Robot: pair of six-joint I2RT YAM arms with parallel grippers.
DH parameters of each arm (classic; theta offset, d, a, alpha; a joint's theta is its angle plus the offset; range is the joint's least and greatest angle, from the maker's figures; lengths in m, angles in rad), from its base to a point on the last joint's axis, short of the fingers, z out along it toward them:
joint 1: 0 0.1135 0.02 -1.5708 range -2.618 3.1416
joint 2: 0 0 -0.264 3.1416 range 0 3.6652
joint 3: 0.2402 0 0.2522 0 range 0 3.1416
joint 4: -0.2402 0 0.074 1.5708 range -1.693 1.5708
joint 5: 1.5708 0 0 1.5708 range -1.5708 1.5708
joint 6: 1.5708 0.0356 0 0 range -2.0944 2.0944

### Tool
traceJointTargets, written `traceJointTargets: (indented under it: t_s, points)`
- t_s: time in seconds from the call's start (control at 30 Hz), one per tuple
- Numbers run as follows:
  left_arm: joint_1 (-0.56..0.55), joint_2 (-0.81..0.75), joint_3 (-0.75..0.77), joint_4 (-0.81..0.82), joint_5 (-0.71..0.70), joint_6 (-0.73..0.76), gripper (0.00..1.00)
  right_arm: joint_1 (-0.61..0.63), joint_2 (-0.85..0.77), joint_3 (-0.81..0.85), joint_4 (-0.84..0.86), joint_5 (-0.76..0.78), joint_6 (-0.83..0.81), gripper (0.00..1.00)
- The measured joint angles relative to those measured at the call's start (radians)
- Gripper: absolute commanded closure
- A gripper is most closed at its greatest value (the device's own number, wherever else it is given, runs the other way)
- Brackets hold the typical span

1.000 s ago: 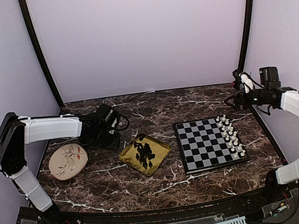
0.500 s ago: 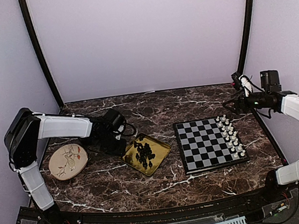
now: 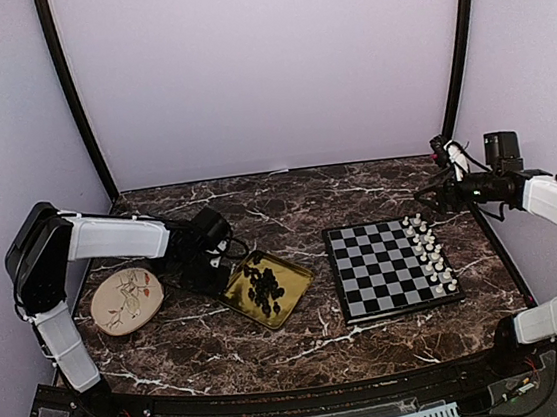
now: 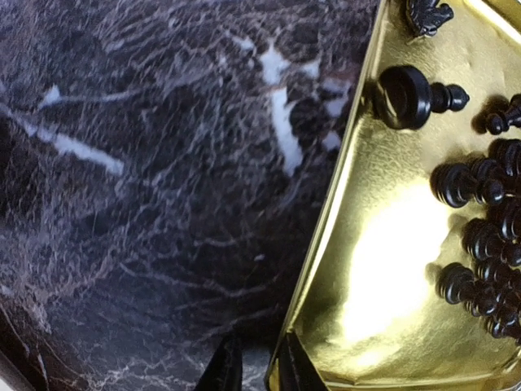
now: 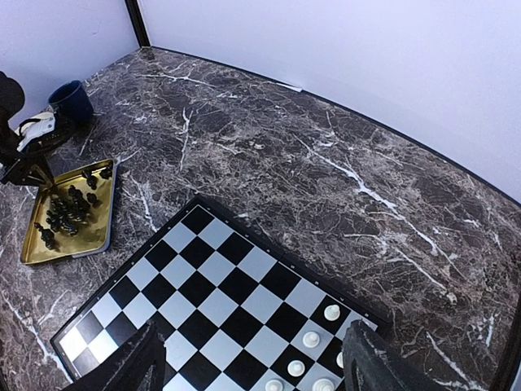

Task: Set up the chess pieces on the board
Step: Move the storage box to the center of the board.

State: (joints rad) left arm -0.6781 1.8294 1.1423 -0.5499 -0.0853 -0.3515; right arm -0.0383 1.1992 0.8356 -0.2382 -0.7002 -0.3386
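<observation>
Seemingly, the left end effector (image 4: 257,365) pinches the gold tray (image 4: 383,269) at its nine o'clock rim. The black chess pieces (image 4: 460,183) inside are light and slick, best gripped at the neck. The right end effector (image 5: 252,346), jaws apart, hovers by the board (image 3: 376,268), with white pieces (image 3: 426,250) lining its three o'clock edge.

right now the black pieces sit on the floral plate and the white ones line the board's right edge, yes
No. The black pieces sit in the gold tray, as the top view shows; the white pieces line the board's right edge.
</observation>
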Motion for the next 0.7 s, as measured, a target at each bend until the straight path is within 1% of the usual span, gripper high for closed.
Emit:
traceJointTargets:
  t_s: [0.27, 0.53, 0.6, 0.7]
  points:
    - [-0.001, -0.095, -0.11, -0.04, -0.006, -0.012, 0.83, 0.0, 0.034, 0.0, -0.002, 0.0, -0.012, 0.26]
    - [-0.001, -0.159, -0.176, -0.069, -0.035, -0.02, 0.84, 0.0, 0.035, 0.0, -0.002, -0.001, -0.02, 0.26]
    - [-0.001, -0.173, -0.191, -0.071, -0.04, -0.023, 0.79, 0.0, 0.035, 0.0, -0.002, 0.0, -0.02, 0.26]
    - [-0.001, -0.186, -0.199, -0.082, -0.05, -0.026, 0.65, 0.0, 0.035, 0.0, -0.002, 0.0, -0.02, 0.26]
